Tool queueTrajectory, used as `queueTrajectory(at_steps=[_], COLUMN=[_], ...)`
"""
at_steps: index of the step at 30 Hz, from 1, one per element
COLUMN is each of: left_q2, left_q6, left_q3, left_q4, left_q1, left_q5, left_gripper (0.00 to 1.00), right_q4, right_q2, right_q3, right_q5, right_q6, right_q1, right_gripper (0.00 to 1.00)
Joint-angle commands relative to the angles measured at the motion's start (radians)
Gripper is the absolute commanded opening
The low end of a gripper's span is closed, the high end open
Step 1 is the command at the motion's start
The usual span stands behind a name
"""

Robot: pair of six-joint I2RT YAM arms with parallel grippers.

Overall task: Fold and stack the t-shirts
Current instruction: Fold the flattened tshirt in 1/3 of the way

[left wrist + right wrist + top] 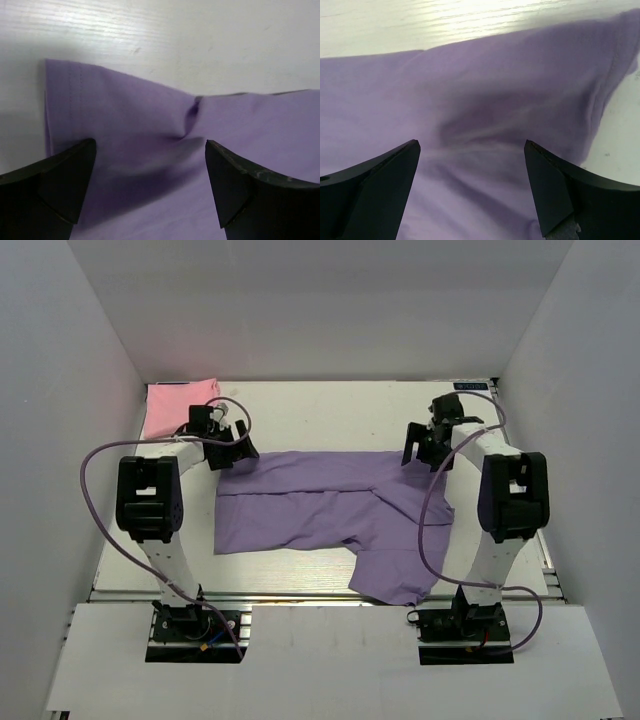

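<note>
fingers (60,185) of the left gripper (150,146) stand spread wide with nothing pinched between them. they are over the far left corner of the lavender t-shirt (150,115), beside a small pucker in the cloth. right gripper (470,145) is likewise spread and empty, over the far right part of the same garment. whether either touches the cloth cannot be told. lavender t-shirt lies partly folded across the middle of the table (330,410), one portion trailing toward the near edge on the right. pink t-shirt (182,405) lies compact in the far left corner, apart from it.
</note>
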Motion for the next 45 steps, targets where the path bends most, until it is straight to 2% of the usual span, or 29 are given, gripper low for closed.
queueTrajectory(at_steps=[1, 4, 9, 12, 18, 20, 24, 25, 29, 33, 36, 37, 38, 39, 40, 42, 44, 45], left_q2=[0.039, 0.125, 0.26, 0.317, 0.428, 0.456, 0.466, 0.456, 0.358, 0.193, 0.036, -0.007, -0.1, -0.146, -0.189, -0.29, -0.327, -0.337], left_q6=[0.024, 0.024, 0.024, 0.006, -0.003, -0.003, 0.027, 0.036, 0.078, 0.112, 0.112, 0.098, 0.087, 0.07, 0.031, -0.05, -0.06, -0.089], left_q3=[0.064, 0.134, 0.274, 0.339, 0.518, 0.596, 0.694, 0.708, 0.73, 0.623, 0.488, 0.392, 0.336, 0.278, 0.165, 0.039, -0.011, -0.043], left_q4=[0.051, -0.021, -0.107, -0.132, -0.182, -0.195, -0.195, -0.195, -0.195, -0.219, -0.247, -0.259, -0.259, -0.259, -0.239, -0.239, -0.222, -0.245], left_q1=[-0.012, -0.012, -0.012, -0.012, -0.003, -0.003, -0.003, -0.003, -0.012, -0.012, -0.021, -0.021, -0.031, -0.031, -0.04, -0.049, -0.072, -0.11], left_q5=[0.08, 0.007, -0.032, -0.069, -0.087, -0.052, -0.018, -0.018, -0.032, -0.145, -0.254, -0.276, -0.309, -0.32, -0.32, -0.333, -0.317, -0.355], left_gripper=[1.0, 1.0, 1.0, 1.0, 1.0, 1.0, 1.0, 1.0, 1.0, 1.0, 1.0, 1.0, 1.0, 1.0, 1.0, 1.0, 1.0, 1.0], right_q4=[0.031, 0.016, -0.014, -0.038, -0.058, -0.072, -0.084, -0.076, -0.021, -0.017, 0.0, 0.009, 0.023, 0.023, 0.014, -0.013, -0.062, -0.078], right_q2=[0.062, 0.149, 0.24, 0.325, 0.473, 0.516, 0.501, 0.452, 0.305, 0.104, -0.056, -0.091, -0.195, -0.226, -0.255, -0.366, -0.447, -0.461], right_q3=[0.067, 0.111, 0.19, 0.263, 0.476, 0.585, 0.693, 0.691, 0.6, 0.425, 0.272, 0.127, 0.078, 0.038, -0.077, -0.175, -0.268, -0.292], right_q5=[0.038, 0.035, 0.046, -0.003, -0.08, -0.097, -0.123, -0.12, -0.08, -0.031, -0.025, -0.022, -0.013, -0.005, 0.015, 0.042, 0.044, 0.044], right_q6=[0.008, 0.022, 0.062, 0.076, 0.03, -0.001, -0.086, -0.111, -0.166, -0.136, -0.066, -0.038, -0.018, -0.004, 0.027, 0.044, 0.057, 0.065], right_q1=[-0.008, -0.017, -0.058, -0.1, -0.156, -0.167, -0.158, -0.155, -0.135, -0.112, -0.054, -0.045, -0.04, -0.017, -0.006, 0.038, 0.072, 0.096], right_gripper=[0.9, 0.9, 0.9, 0.9, 0.9, 0.9, 0.9, 0.9, 0.9, 0.9, 0.9, 0.9, 0.9, 0.9, 0.9, 0.9, 0.9, 0.9])
